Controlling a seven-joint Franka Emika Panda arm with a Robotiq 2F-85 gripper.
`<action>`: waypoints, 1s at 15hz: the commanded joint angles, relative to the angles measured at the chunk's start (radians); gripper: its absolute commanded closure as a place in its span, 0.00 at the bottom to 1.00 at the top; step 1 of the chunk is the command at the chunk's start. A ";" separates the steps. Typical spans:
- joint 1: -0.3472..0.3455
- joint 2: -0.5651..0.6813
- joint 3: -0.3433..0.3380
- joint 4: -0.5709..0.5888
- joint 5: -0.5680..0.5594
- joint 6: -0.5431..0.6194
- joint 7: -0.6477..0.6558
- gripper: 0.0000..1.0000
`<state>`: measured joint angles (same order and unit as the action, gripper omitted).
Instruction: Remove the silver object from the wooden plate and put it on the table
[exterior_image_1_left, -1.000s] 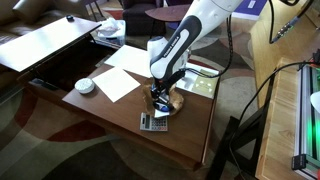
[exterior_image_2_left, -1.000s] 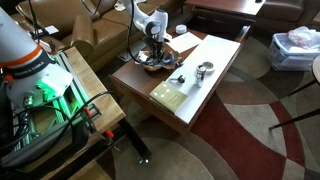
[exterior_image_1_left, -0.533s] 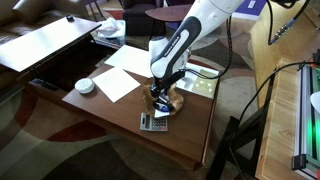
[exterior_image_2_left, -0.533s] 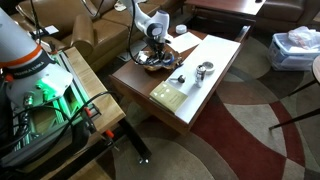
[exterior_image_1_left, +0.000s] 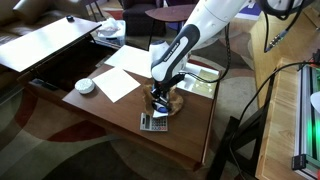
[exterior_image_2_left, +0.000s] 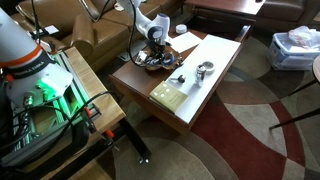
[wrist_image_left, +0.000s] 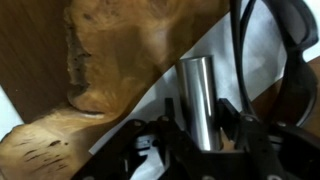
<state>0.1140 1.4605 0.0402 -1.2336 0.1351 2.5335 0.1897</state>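
White bowl (exterior_image_1_left: 85, 86) at left corner of table (exterior_image_1_left: 112, 112). Toward right edge, we saw gripper (exterior_image_1_left: 160, 99) low over wooden plate (exterior_image_1_left: 173, 103), closing on silver tube (wrist_image_left: 200, 98). Grasp not yet done, we judged; lift-off and set-down on table remained.

Silver object (wrist_image_left: 197, 95): smooth shiny metal cylinder, long axis pointing away from palm, between fingers of gripper (wrist_image_left: 200, 130), one finger on each side. Wooden plate (wrist_image_left: 115, 60): light tan, grained, cracked rim, just beyond fingertips; directly beneath gripper in an exterior view. Table (exterior_image_1_left: 185, 135): dark brown top, beneath plate and gripper.
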 joint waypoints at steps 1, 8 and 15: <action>0.001 0.012 0.008 0.013 0.010 0.004 0.014 0.83; 0.012 -0.290 -0.031 -0.319 0.015 0.079 0.066 0.89; -0.019 -0.372 -0.145 -0.542 0.088 0.276 0.259 0.89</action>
<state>0.1137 1.1166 -0.0877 -1.6584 0.1684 2.7588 0.3920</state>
